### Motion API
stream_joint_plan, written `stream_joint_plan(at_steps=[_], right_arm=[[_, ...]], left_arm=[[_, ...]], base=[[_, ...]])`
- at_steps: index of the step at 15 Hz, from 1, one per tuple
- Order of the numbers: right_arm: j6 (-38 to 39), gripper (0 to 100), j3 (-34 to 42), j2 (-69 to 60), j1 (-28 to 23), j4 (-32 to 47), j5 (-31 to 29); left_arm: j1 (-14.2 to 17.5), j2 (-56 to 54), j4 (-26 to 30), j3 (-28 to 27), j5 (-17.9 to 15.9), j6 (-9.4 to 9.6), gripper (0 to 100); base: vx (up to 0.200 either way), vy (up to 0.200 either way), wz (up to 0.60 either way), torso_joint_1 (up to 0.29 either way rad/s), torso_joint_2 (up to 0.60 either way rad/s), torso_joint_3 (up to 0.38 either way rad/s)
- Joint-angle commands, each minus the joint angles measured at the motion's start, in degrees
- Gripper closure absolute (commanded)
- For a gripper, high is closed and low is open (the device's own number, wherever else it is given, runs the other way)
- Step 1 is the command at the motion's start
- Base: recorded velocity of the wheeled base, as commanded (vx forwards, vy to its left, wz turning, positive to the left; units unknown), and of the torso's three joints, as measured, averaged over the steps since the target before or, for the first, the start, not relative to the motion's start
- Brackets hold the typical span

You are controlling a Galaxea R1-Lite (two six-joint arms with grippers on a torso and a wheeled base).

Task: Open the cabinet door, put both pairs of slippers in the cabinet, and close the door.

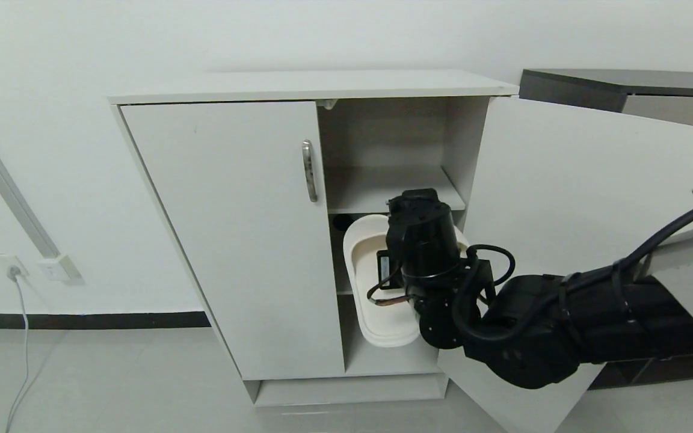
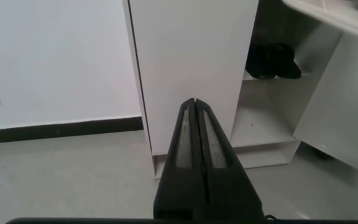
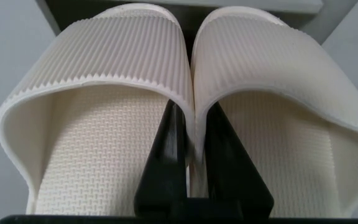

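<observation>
right gripper (image 3: 193,127) pinching cream slippers (image 3: 104,74) together at open cabinet (image 1: 232,228) mouth, left gripper (image 2: 194,107) closed, empty

Clamped in your right gripper (image 3: 194,134), the cream slippers (image 3: 104,68) are a soft, matt, foam-like plastic. Their straps are finely ribbed and their footbeds are stamped with a small woven-looking grain. The gripper's fingers (image 3: 166,155) are smooth black plastic with a dull sheen. Ahead of it, the cabinet (image 1: 232,228) shows flat white board, matt and smooth, and the handle (image 1: 309,170) on its closed door is brushed metal. Your left gripper (image 2: 194,109) carries pale grey pads (image 2: 184,143) that look finely rough. Beyond it, the floor (image 2: 73,168) is smooth grey with a faint gloss.
</observation>
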Motion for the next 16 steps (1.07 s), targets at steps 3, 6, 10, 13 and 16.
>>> stream_joint_plan(at_steps=[3, 6, 10, 13, 16], right_arm=[[-0.11, 100, -6.54, -0.59, -1.82, 6.73, 0.22], [-0.20, 100, -7.77, -0.59, -2.35, 7.52, 0.22], [-0.20, 100, -7.77, -0.42, -2.35, 7.61, 0.48], [-0.20, 100, -7.77, -0.15, -2.35, 7.61, 0.48], [-0.20, 100, -7.77, -0.06, -2.26, 7.61, 0.48]], left_arm=[[0.00, -0.02, -0.01, 0.01, -0.02, 0.08, 100], [0.00, -0.02, -0.01, 0.01, -0.02, 0.08, 100], [0.00, -0.02, -0.01, 0.01, -0.02, 0.08, 100], [0.00, -0.02, -0.01, 0.01, -0.02, 0.08, 100], [0.00, -0.02, -0.01, 0.01, -0.02, 0.08, 100]], base=[[0.000, 0.000, 0.00, 0.000, 0.00, 0.000], [0.000, 0.000, 0.00, 0.000, 0.00, 0.000], [0.100, 0.000, 0.00, 0.001, 0.00, 0.000], [0.200, 0.000, 0.00, 0.001, 0.00, 0.004], [0.200, 0.000, 0.00, 0.005, 0.00, -0.001]])
